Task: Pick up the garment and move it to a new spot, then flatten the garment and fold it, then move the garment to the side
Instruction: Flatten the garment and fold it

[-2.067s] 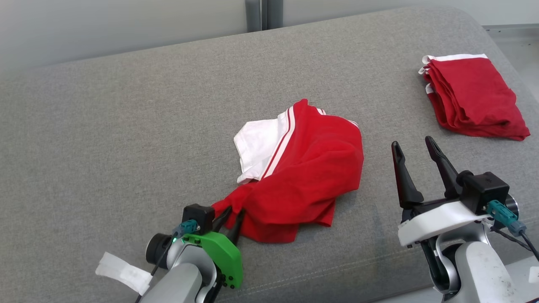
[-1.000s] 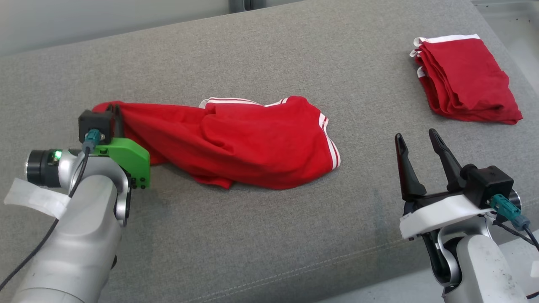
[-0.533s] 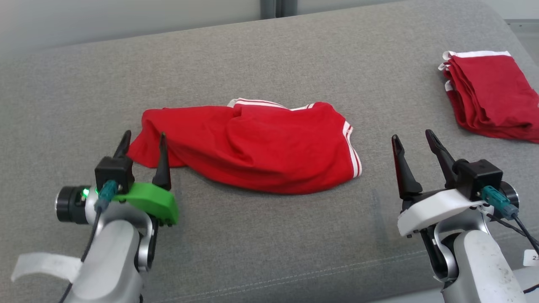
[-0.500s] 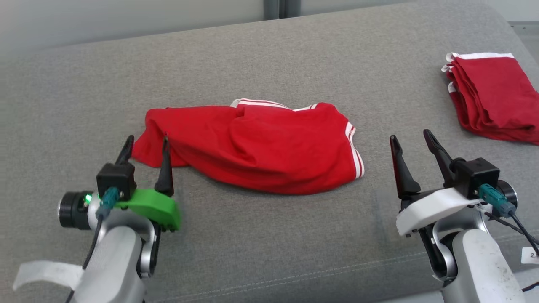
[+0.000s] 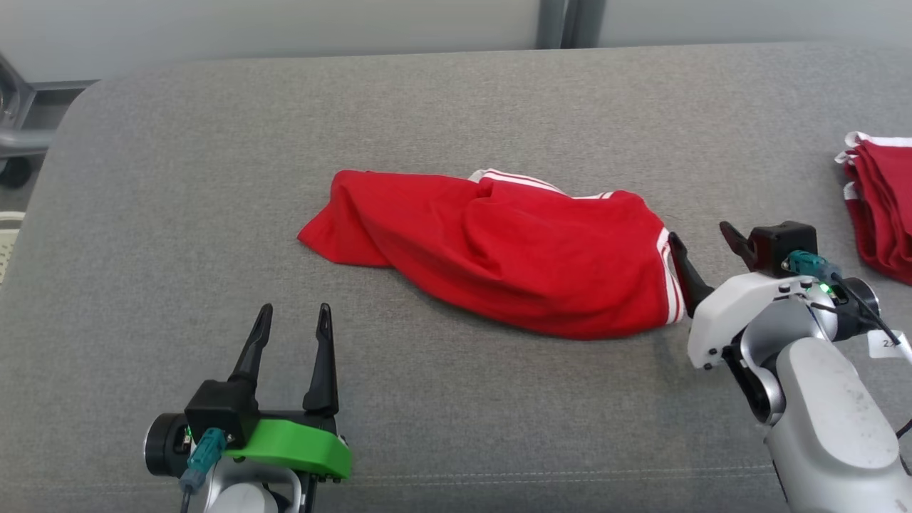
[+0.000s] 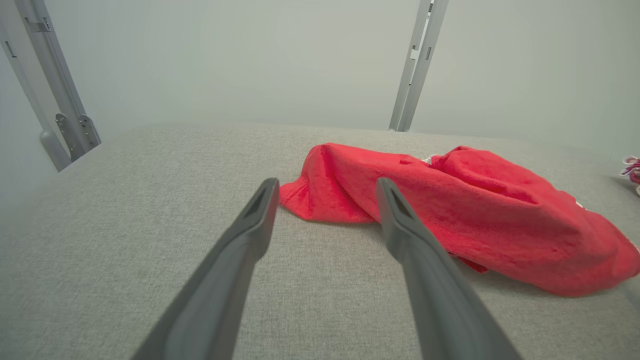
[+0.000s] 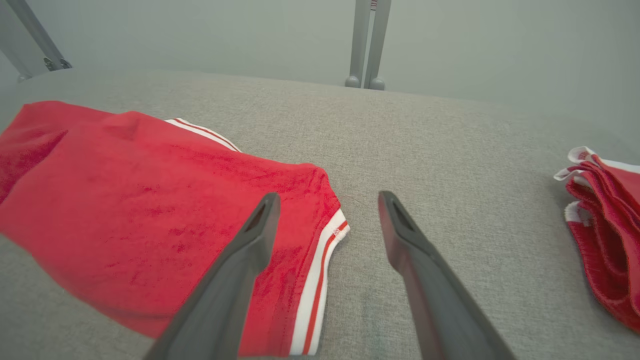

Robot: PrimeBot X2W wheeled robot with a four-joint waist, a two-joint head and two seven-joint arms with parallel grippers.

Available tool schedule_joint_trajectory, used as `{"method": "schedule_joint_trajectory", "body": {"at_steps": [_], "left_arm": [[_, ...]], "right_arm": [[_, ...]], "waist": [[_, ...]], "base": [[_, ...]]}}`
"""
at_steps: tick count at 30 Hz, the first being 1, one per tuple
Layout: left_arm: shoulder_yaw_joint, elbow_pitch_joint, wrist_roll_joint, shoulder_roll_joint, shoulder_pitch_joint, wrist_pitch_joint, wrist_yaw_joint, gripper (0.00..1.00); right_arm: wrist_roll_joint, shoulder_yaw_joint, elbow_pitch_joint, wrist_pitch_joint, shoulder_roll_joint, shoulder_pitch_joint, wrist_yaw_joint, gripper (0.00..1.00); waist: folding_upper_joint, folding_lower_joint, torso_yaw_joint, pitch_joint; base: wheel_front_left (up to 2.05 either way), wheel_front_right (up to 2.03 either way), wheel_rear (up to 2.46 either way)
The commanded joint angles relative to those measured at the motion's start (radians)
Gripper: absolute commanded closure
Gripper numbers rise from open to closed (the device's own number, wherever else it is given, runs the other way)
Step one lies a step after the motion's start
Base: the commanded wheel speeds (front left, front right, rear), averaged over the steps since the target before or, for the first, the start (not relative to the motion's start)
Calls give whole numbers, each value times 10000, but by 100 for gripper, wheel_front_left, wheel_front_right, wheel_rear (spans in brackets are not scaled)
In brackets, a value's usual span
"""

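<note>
On the couch (image 5: 178, 185), garment (image 5: 513, 263) lies loose.

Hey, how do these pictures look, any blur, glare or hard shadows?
Head view: soft even light, no glare; the red garment casts only a faint shadow on the grey cushion. Left wrist view: the left gripper looks soft and stretched near the lens. Right wrist view: the right gripper likewise.

surface: grey fabric cushion (image 5: 456, 107) | right edge: folded red stack (image 5: 887, 206) | back: metal post (image 5: 552, 21)
</note>
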Motion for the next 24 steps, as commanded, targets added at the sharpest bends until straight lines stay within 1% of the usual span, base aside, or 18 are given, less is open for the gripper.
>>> {"method": "schedule_joint_trajectory", "body": {"at_steps": [1, 5, 13, 17, 18, 19, 21, 22, 23, 24], "left_arm": [[40, -63, 47, -32, 113, -31, -53, 0], [142, -236, 235, -220, 295, -33, -218, 0], [281, -355, 505, -467, 211, -31, -478, 0], [338, -324, 570, -562, 216, -33, -564, 0], [348, -314, 596, -577, 229, -33, -589, 0], [364, -311, 618, -593, 246, -33, -613, 0], [405, -302, 632, -611, 283, -33, -635, 0], [421, -293, 656, -617, 296, -33, -651, 0], [447, -288, 677, -625, 302, -33, -647, 0], [470, -283, 702, -633, 304, -33, -663, 0]], "right_arm": [[40, -47, 146, 52, -85, -133, -8, 0], [356, 4, 1508, 407, -325, -827, -8, 0], [1489, 1261, 3440, 1008, -718, -1757, -8, 0], [1960, 1616, 4223, 1155, -763, -2001, -8, 0], [2028, 1700, 4422, 1155, -776, -2053, -8, 14], [2145, 1757, 4601, 1120, -749, -2103, -8, 48], [2350, 1800, 4947, 1050, -653, -2182, -6, 67], [2397, 1860, 5079, 993, -656, -2229, -6, 80], [2452, 1907, 5190, 880, -686, -2276, -6, 100], [2492, 1962, 5268, 738, -706, -2334, -6, 100]], "waist": [[0, 0, 388, 101], [0, 0, 790, 268], [0, 0, 1295, 484], [0, 0, 1444, 510], [0, 0, 1473, 518], [0, 0, 1498, 527], [0, 0, 1535, 543], [0, 0, 1549, 549], [0, 0, 1557, 555], [0, 0, 1556, 560]], "base": [[0, 0, 0], [0, 0, 0], [0, 0, 0], [0, 0, 0], [0, 0, 0], [0, 0, 0], [0, 0, 0], [0, 0, 0], [0, 0, 0], [0, 0, 0]]}}
